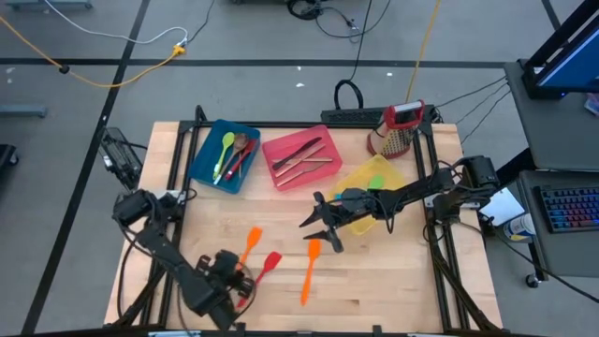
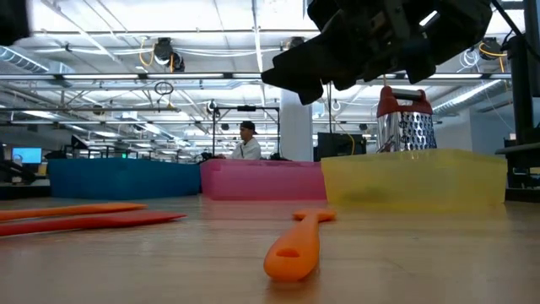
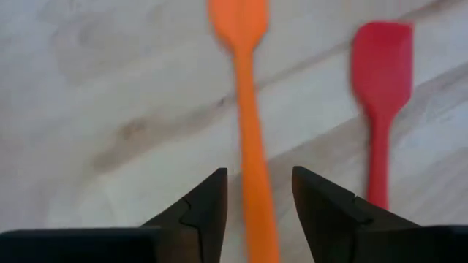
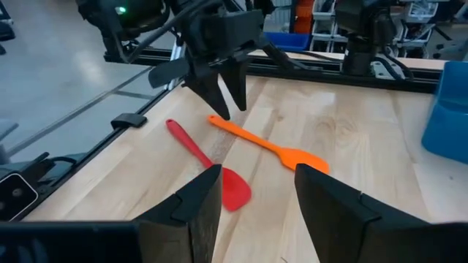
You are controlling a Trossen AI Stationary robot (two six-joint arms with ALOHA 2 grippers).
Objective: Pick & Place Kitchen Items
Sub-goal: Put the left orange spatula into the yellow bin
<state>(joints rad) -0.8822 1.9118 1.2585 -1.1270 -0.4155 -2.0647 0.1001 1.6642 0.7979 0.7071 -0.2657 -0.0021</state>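
Three utensils lie flat on the wooden table: a short orange spatula (image 1: 250, 247) (image 3: 248, 109), a red spatula (image 1: 267, 267) (image 3: 380, 80) beside it, and a long orange spatula (image 1: 308, 272) (image 2: 295, 249) to their right. My left gripper (image 1: 239, 273) (image 3: 259, 175) is open and points down over the short orange spatula's handle, one finger on either side, with no touch showing. My right gripper (image 1: 318, 234) (image 4: 256, 172) is open and empty, hovering above the table just beyond the long orange spatula's head. More utensils lie in the blue bin (image 1: 201, 159) and the pink bin (image 1: 281, 178).
Blue, pink and yellow bins (image 1: 393, 178) stand in a row along the table's far side, with a red-topped metal grater (image 1: 398, 131) behind the yellow one. Bare wood lies between the utensils and the near edge. A person shows far off in the room (image 2: 246, 143).
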